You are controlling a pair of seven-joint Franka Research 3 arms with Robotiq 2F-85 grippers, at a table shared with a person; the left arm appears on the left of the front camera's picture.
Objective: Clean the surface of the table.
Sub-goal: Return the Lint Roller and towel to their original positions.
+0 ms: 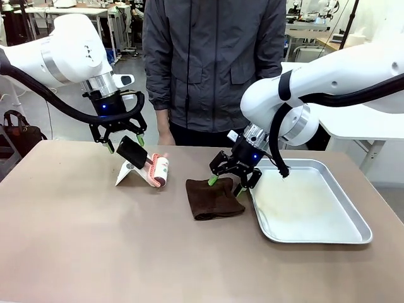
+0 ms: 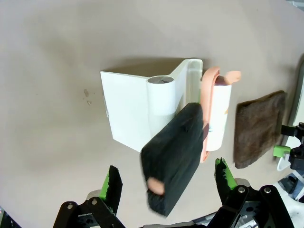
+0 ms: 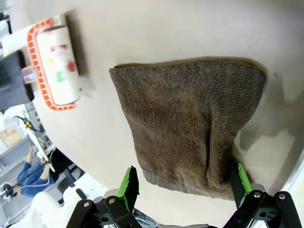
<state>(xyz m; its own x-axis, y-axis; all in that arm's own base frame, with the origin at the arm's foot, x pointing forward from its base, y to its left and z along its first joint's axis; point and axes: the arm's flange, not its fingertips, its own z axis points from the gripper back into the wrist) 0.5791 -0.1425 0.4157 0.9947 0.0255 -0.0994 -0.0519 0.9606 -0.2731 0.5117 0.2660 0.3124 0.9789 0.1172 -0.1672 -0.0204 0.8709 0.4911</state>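
Right hand (image 1: 226, 182) is held open just above the brown cloth (image 1: 213, 198), which lies unclamped on the counter (image 1: 95, 246) beside the metal tray (image 1: 353, 235). Left hand (image 1: 124, 146) is spread around the lint roller (image 1: 151, 166). Wiping is judged not yet begun.

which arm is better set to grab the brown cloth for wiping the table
Right. The right gripper hangs open directly over the brown cloth, pads either side of its edge. The left gripper is over by the lint roller, farther from the cloth.
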